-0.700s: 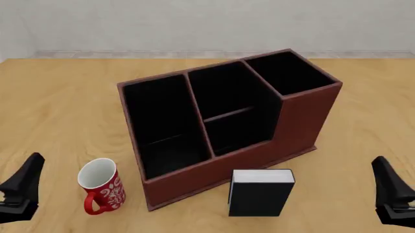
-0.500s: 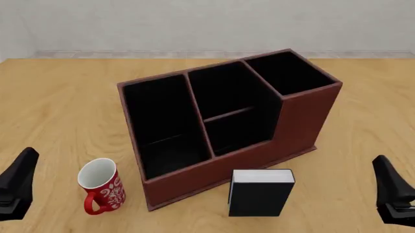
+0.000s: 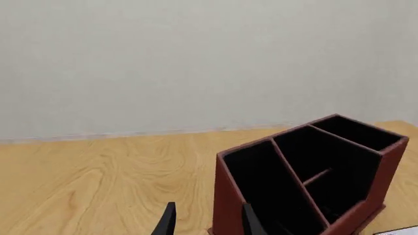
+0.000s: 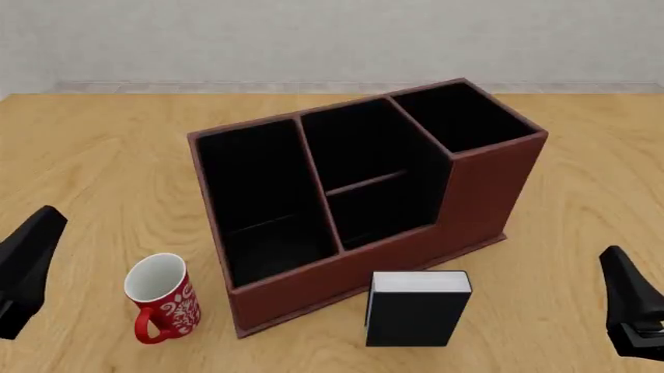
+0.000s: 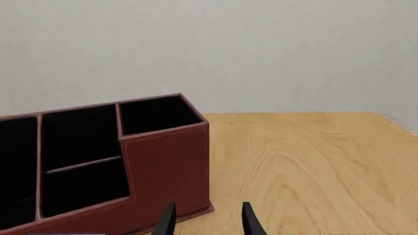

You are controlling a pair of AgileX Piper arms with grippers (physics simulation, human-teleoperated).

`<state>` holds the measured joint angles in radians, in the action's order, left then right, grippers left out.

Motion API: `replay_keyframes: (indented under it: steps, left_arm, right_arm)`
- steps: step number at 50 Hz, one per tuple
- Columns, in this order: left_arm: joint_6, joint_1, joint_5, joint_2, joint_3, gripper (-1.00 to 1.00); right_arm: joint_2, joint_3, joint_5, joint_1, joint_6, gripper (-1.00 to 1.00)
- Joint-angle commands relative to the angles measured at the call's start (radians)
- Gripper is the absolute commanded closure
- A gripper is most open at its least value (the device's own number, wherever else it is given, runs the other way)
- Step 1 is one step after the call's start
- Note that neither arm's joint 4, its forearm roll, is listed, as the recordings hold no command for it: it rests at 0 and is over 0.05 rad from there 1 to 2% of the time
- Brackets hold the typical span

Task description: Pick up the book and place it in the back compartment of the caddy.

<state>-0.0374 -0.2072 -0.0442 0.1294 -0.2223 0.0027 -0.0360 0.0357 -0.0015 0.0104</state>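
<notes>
Front view: book [image 4: 418, 306] upright on table, just before caddy [image 4: 487, 194] front wall | my left claw [image 3: 205, 221] and right claw [image 5: 206, 219] both spread, empty | step: approach, book ungrasped | next: right claw reaches book, then back compartment [image 4: 358, 148].

1 mug [image 4: 161, 299] is recorded standing upright on the table [image 4: 93, 155], just beside the left gripper [image 4: 47, 225] on its inboard side and apart from it. The mug is red outside with a white pattern and white inside; its mouth faces up and 1 red handle is turned toward the near table edge. It is seen well apart from the right gripper [image 4: 620, 268]. The table is noted as light wood with visible grain, extending ahead of both grippers. A plain pale grey wall [image 4: 311, 39] is seen beyond the far edge, ahead of both grippers, with 1 lighter strip [image 4: 207, 87] along its foot.
</notes>
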Motion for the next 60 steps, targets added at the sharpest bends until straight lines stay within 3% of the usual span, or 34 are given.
replay_keyframes:
  steps: [1,3,7,9,15,20,22,25,27,38,42,51,60]
  left_arm:
    - [0.045,-0.123,0.046,0.112,-0.056,-1.00]
    - [0.053,-0.156,0.094,0.159,-0.049,-1.00]
    - [0.029,-0.204,0.162,0.240,-0.035,-1.00]
    - [0.073,-0.238,0.241,0.334,-0.017,-1.00]
    - [0.088,-0.271,0.323,0.434,-0.014,-1.00]
    - [0.104,-0.299,0.333,0.502,-0.034,-1.00]
    - [0.141,-0.334,0.288,0.582,-0.142,-1.00]
    - [0.168,-0.386,0.286,0.627,-0.167,-1.00]
    - [0.150,-0.401,0.280,0.643,-0.181,-1.00]
    - [0.197,-0.424,0.386,0.770,-0.175,-1.00]
    - [0.205,-0.437,0.434,0.840,-0.192,-1.00]
    - [0.202,-0.467,0.517,0.979,-0.228,-1.00]
    - [0.195,-0.523,0.545,1.022,-0.238,-1.00]
  right_arm:
    - [0.000,-0.004,0.006,-0.001,0.005,-1.00]
    - [-0.001,-0.005,0.001,0.001,-0.011,-1.00]
    - [0.001,-0.002,0.006,-0.001,0.012,-1.00]
    - [0.001,0.001,-0.005,0.000,-0.006,-1.00]
    - [0.002,-0.004,0.005,-0.001,0.007,-1.00]
    - [0.002,0.001,-0.005,0.000,-0.003,-1.00]
    - [0.006,0.001,-0.001,-0.002,0.012,-1.00]
    - [0.003,0.001,-0.007,0.000,-0.008,-1.00]
    - [0.003,0.002,-0.008,0.000,-0.006,-1.00]
    - [0.005,0.004,-0.004,-0.001,0.011,-1.00]
    - [0.000,-0.004,0.000,0.000,-0.006,-1.00]
    - [0.001,-0.002,0.002,-0.001,0.003,-1.00]
    - [0.002,-0.003,0.003,-0.001,0.006,-1.00]
